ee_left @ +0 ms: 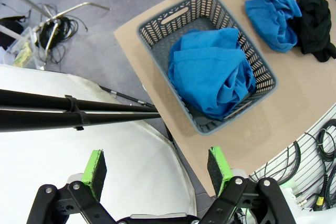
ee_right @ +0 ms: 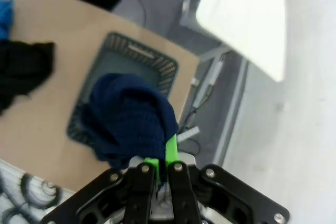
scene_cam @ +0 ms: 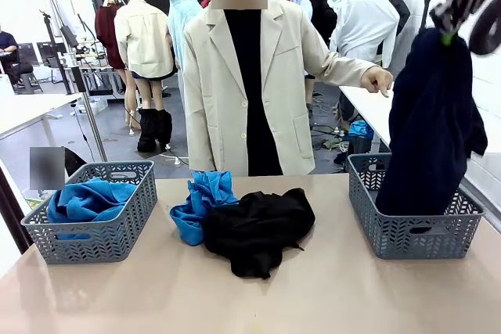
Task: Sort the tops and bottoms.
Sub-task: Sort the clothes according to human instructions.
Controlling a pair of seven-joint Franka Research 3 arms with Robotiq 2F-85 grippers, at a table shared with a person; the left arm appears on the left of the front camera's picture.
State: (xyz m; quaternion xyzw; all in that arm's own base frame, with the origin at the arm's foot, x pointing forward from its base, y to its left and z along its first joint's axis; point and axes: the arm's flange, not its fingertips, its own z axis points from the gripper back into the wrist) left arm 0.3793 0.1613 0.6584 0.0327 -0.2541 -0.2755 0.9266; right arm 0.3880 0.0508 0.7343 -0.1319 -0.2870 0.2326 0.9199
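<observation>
Roughly halfway through, by the look of it: one bright blue garment (scene_cam: 86, 199) already lies crumpled in the left basket (scene_cam: 102, 240), and a navy garment (scene_cam: 430, 123) hangs over the right basket (scene_cam: 423, 236) with its lower end dipping inside the rim. The right gripper (scene_cam: 448, 34) is clamped tight on the top of that navy piece, the cloth pinched between its green pads and not yet let go. The left gripper (ee_left: 156, 165) hovers high off the table's corner, off to the side of the left basket, with its jaws spread wide and nothing between them. Two pieces are left to sort, heaped mid-table (scene_cam: 313, 295) and touching: a second blue garment (scene_cam: 202, 201) and a black garment (scene_cam: 258, 228).

The navy fabric looks thick and knit-like, draping in a long, heavy column. Both blue pieces are smooth, thin and sharply creased; the black one is soft, matte and shapeless. Each basket is grey plastic, rectangular, with a herringbone lattice and slotted handles. The tabletop is plain beige and smooth.
</observation>
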